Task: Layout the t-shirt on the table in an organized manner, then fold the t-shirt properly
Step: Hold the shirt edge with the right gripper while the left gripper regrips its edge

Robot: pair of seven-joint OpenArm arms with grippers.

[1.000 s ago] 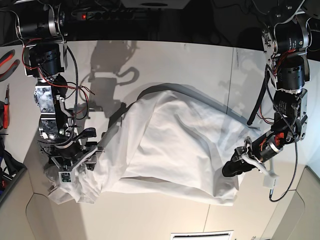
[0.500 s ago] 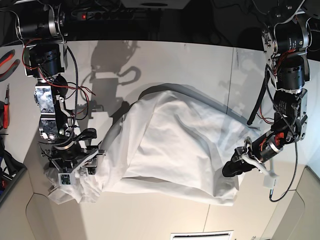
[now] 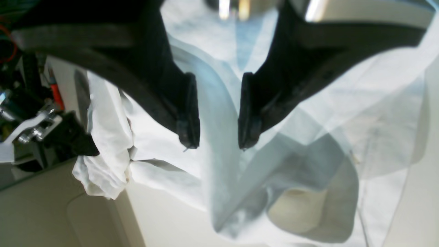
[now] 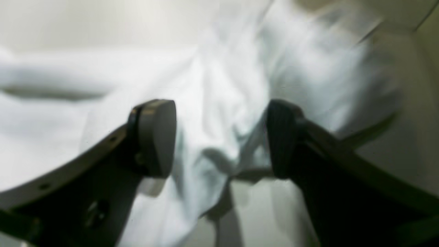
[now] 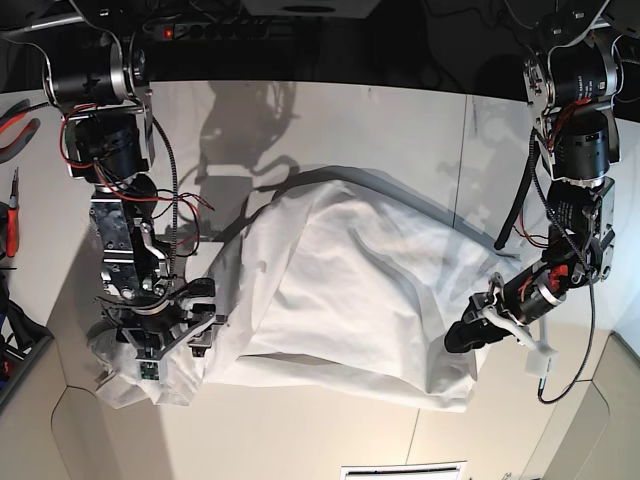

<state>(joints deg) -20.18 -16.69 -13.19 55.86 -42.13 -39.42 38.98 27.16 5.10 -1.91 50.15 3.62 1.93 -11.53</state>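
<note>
The white t-shirt (image 5: pixel 340 290) lies wrinkled and bunched across the middle of the table (image 5: pixel 400 130). My left gripper (image 5: pixel 462 338) is at the shirt's right edge. In the left wrist view a raised ridge of the t-shirt (image 3: pixel 308 113) runs between its fingers, and the left gripper (image 3: pixel 216 137) is part open around that fold, with a hollow of lifted cloth under it. My right gripper (image 5: pixel 200 312) hovers over the shirt's crumpled left corner. The right wrist view shows the right gripper (image 4: pixel 219 137) wide open, with blurred t-shirt (image 4: pixel 51 85) beyond it and nothing between the pads.
Red-handled pliers (image 5: pixel 15 120) and other tools lie off the table's left side. A power strip (image 5: pixel 220 30) sits behind the far edge. The table's front edge (image 5: pixel 300 440) runs close below the shirt. The right arm (image 3: pixel 34 130) shows at the left of the left wrist view.
My right arm has shifted right and slightly down over the shirt's left corner, staying open. The cloth there moved a little. The left arm and its gripper have not moved.
</note>
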